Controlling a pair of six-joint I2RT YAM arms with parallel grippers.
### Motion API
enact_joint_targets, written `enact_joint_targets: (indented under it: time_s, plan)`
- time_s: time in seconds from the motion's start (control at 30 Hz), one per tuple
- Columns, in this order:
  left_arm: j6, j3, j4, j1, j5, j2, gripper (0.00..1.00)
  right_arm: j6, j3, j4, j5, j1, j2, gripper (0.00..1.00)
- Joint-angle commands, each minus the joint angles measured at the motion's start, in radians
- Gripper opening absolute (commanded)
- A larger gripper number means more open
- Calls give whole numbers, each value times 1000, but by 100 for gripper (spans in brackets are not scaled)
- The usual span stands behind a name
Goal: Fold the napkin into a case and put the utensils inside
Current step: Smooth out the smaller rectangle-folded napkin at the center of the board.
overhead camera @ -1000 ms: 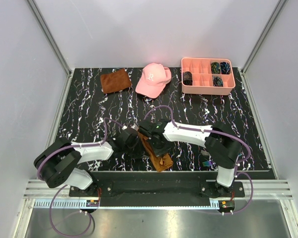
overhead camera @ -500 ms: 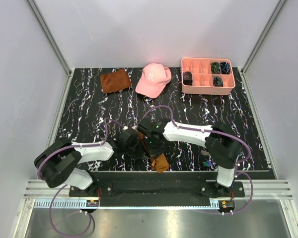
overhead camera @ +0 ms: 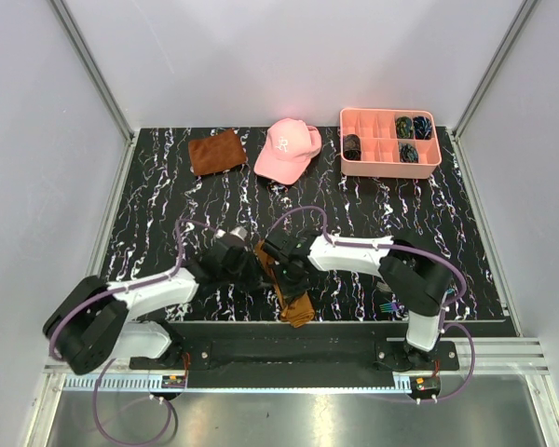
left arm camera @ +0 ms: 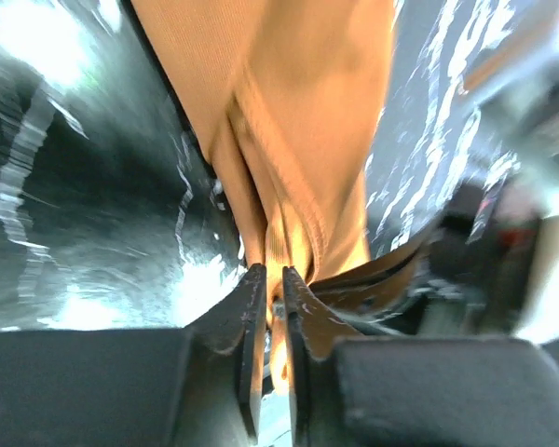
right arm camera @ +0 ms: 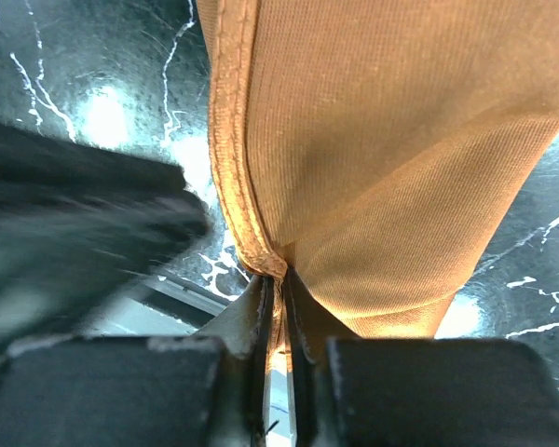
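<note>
Black marbled table [overhead camera: 168, 205]. One napkin [overhead camera: 293, 296], bunched into narrow strip, at near edge. Two grippers at it: left gripper [left arm camera: 272, 279] empty beside cloth, right gripper [right arm camera: 277, 282] pinching hem. Utensils [overhead camera: 385, 305] right of napkin, count unclear. Beyond napkin: one pink cap [overhead camera: 287, 149], one rust cloth [overhead camera: 215, 151], one pink tray [overhead camera: 389, 168]. Arms hide napkin's far end.

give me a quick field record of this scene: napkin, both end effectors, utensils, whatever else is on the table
napkin: orange-brown cloth bunched into a narrow strip near the table's near edge
left end effector: nearly closed, empty, next to the napkin
right end effector: closed on the napkin's hemmed edge
utensils: lying on the table to the right of the napkin, not inside it
far side: rust-brown cloth, pink cap, pink tray
</note>
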Motion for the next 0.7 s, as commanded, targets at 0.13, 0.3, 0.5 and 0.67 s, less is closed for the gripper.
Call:
enact_joint_targets:
  time_s: [0.13,0.3,0.5,0.67]
  plan:
    - [65,98,-15,140,76,-20,19,27,-94,88,34,0,-21,13]
    - [36,146,75,147,149,66,16,36,-114,117,19,-3,-33,11]
    - [0,155,190,144,231,195,13,44,-114,137,3,-3,-41,3]
    - [44,138,189,141,230,235,10,47,-114,138,0,-6,-44,3]
